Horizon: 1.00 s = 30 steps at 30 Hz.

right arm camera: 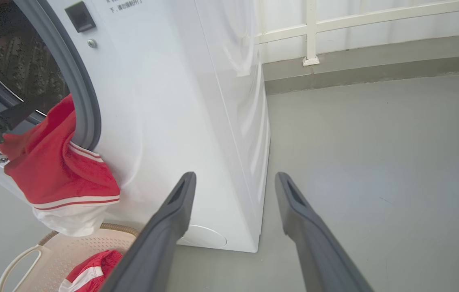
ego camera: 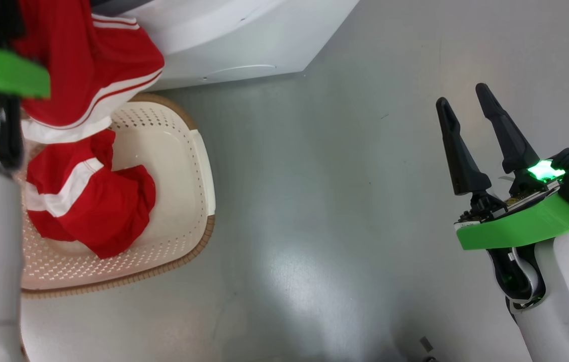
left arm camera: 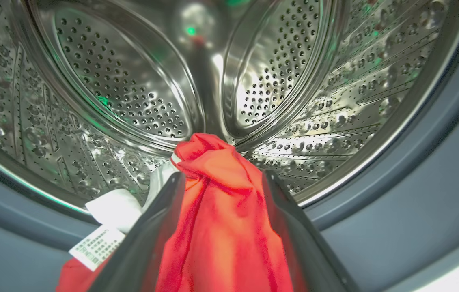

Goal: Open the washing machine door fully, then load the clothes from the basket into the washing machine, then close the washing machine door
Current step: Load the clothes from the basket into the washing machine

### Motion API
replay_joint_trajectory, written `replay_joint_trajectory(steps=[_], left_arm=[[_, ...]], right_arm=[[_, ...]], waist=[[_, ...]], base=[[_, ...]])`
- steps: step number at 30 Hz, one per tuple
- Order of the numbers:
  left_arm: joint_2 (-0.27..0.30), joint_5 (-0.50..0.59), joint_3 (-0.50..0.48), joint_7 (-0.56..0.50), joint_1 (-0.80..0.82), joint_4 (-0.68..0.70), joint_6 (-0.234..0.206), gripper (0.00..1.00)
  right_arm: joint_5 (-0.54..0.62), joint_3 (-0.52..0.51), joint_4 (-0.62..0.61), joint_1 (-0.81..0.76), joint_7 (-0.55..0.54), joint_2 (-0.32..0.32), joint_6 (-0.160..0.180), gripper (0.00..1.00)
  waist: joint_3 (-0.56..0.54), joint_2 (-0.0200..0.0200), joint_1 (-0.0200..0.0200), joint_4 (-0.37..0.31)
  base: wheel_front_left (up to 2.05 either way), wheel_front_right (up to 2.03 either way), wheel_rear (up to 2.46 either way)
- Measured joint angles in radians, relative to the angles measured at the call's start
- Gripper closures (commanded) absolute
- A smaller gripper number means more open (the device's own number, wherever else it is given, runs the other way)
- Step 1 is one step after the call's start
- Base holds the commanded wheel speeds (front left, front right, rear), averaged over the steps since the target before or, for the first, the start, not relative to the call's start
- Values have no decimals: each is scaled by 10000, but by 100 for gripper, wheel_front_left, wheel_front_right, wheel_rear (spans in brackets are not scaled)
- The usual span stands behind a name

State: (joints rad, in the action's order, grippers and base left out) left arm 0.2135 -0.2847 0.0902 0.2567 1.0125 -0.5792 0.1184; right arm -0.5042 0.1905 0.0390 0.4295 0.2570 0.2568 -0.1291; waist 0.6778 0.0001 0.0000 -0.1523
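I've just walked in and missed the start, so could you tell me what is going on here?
The left gripper is at the mouth of the washing machine, jaws open around a red garment that hangs out over the gasket. The second red garment lies in the basket. The right gripper hovers open and empty above the floor.

Grey, smooth floor (ego camera: 314, 201), faintly glossy, with a pale patch of reflected light. Standing directly on it are two things. The washing machine (right arm camera: 213, 142), a white boxy front-loader, is ahead and to the left of the right gripper (right arm camera: 235, 175). The basket (ego camera: 198, 166), cream perforated plastic with a brown woven-look rim, is well to that gripper's left, close before the machine's base. Far ahead of the gripper, a low grey kerb (right arm camera: 375, 61) bounds the floor and carries a white railing post (right arm camera: 310, 40).
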Motion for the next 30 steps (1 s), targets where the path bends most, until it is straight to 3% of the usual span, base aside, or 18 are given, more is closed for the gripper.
replay_joint_trajectory(steps=[14, 30], left_arm=[[-169, 23, -573, 2, -3935, 4234, -174, 0], [-1149, 453, -1035, 2, -6224, 5820, -165, 0]], right_arm=[[-4, -100, -23, 1, 0, 128, 0, 0], [-2, -324, -128, 7, 0, 155, 0, 0]], waist=[[3, 0, 0, 106], [252, 0, 0, 212]], base=[[0, 0, 0], [0, 0, 0]])
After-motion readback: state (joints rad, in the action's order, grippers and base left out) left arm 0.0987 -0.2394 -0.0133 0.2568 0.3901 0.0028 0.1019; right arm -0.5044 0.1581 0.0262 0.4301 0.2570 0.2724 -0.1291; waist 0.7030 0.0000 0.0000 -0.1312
